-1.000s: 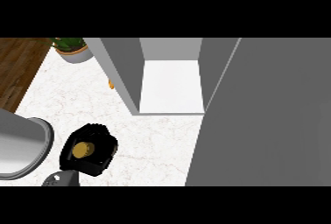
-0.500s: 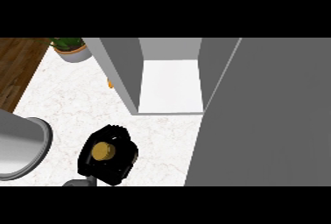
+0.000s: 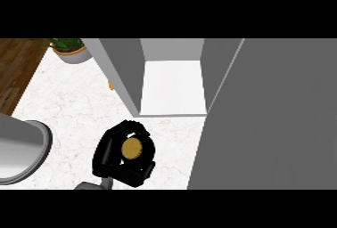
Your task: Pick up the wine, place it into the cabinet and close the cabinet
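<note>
Nearer the cabinet now, left hand grasps gold-topped wine.

black hand, apparently grey forearm

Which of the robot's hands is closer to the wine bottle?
Left. The left hand has its fingers curled round the wine bottle, touching it. The right hand is not in view, so its place cannot be told.

A robot hand curls round the wine just before the open cabinet.
</note>
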